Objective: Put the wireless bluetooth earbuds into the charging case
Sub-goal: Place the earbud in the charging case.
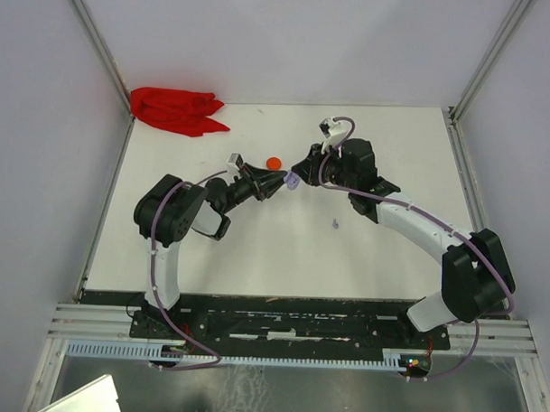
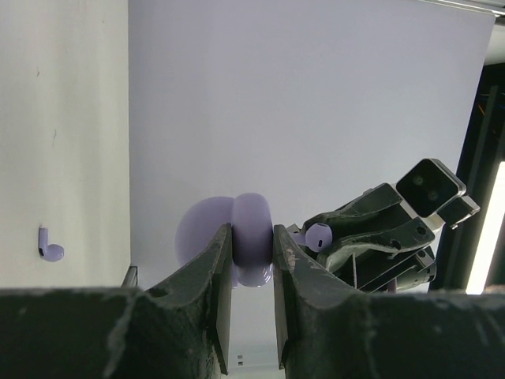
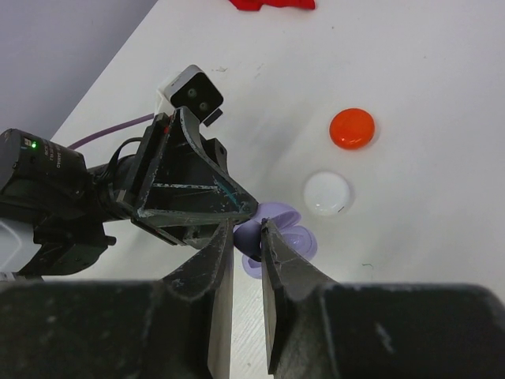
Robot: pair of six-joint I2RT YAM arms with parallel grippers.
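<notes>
The left end effector (image 2: 252, 237) is clamped on the open purple charging case (image 2: 251, 217), with one finger on each side of it. Facing it, the right end effector (image 3: 246, 230) pinches a purple earbud (image 2: 319, 235) at its fingertips, just beside the case. A second purple earbud (image 2: 49, 245) lies loose on the counter (image 1: 255, 250), apart from both arms. A white disc (image 3: 327, 193) and an orange disc (image 3: 352, 128) sit near the case. A red cloth (image 1: 174, 110) lies bunched at the far left corner.
</notes>
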